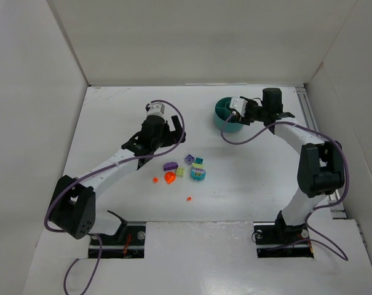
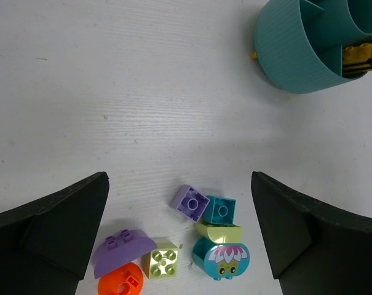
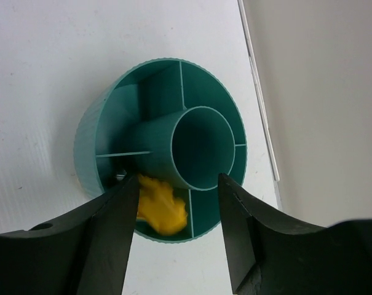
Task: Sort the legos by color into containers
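Between the right jaws: a yellow piece (image 3: pixel 161 206), in or just over the wedge compartment of the teal tub (image 3: pixel 90 147) that lies nearest those jaws. It is blurred, and I cannot tell whether it rests on the compartment floor. The right jaws are spread wide on either side of it, released and not pinching it. The piece touches or nearly touches the left-hand finger. The other wedges in view, around the central ring (image 3: pixel 201 144), show only teal plastic. The tub stands upright on the white surface (image 2: pixel 142 92).

Between the left jaws and toward their near edge: the loose pile, well apart from the tub.
- purple square brick (image 2: pixel 192 202), touching a teal brick (image 2: pixel 220 210)
- light green curved piece (image 2: pixel 219 232), just below the teal brick
- round teal piece with a flower face (image 2: pixel 221 259), against the curved piece
- light green four-stud brick (image 2: pixel 163 260), beside a purple arched piece (image 2: pixel 120 249)
- orange round piece (image 2: pixel 119 284), touching the arch and partly cut by the frame edge

The left jaws are also released, spread wide above the pile, gripping nothing.

From the top view, on the base side of the left jaws: two tiny orange bits (image 1: pixel 155 179) (image 1: pixel 189 198) lie apart from the pile.
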You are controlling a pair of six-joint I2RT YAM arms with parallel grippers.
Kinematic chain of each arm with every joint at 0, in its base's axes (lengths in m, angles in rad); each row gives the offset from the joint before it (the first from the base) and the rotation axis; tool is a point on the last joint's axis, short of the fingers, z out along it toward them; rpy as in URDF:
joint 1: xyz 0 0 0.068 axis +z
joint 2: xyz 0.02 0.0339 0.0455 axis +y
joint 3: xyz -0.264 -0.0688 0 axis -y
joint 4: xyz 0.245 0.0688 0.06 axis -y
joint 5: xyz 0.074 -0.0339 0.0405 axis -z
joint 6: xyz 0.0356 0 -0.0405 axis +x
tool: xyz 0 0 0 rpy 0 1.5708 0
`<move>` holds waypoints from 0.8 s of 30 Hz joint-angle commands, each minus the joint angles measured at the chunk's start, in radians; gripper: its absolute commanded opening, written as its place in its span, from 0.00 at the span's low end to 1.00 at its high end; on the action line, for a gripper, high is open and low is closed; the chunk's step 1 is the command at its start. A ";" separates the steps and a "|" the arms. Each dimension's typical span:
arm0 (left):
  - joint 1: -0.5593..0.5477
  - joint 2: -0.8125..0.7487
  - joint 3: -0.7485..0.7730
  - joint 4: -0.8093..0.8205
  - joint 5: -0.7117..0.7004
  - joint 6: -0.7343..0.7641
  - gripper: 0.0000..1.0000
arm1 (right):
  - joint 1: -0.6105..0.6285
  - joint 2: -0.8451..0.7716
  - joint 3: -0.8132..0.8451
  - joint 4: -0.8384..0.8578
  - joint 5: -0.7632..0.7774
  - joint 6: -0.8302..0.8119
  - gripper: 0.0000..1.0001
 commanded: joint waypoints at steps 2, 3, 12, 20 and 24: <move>0.006 -0.021 0.039 0.011 0.006 0.018 1.00 | -0.003 -0.023 0.045 -0.006 -0.027 0.014 0.59; 0.006 -0.021 0.039 0.001 0.006 0.018 1.00 | -0.003 -0.023 0.045 -0.006 -0.016 0.023 0.59; 0.006 -0.098 0.007 -0.054 0.015 -0.011 1.00 | 0.110 -0.179 0.002 -0.038 0.195 0.208 0.62; 0.006 -0.207 -0.074 -0.180 0.026 -0.048 1.00 | 0.300 -0.330 -0.202 -0.036 0.274 0.505 0.79; 0.006 -0.248 -0.148 -0.193 0.030 -0.048 1.00 | 0.421 -0.363 -0.279 -0.041 0.375 0.517 0.79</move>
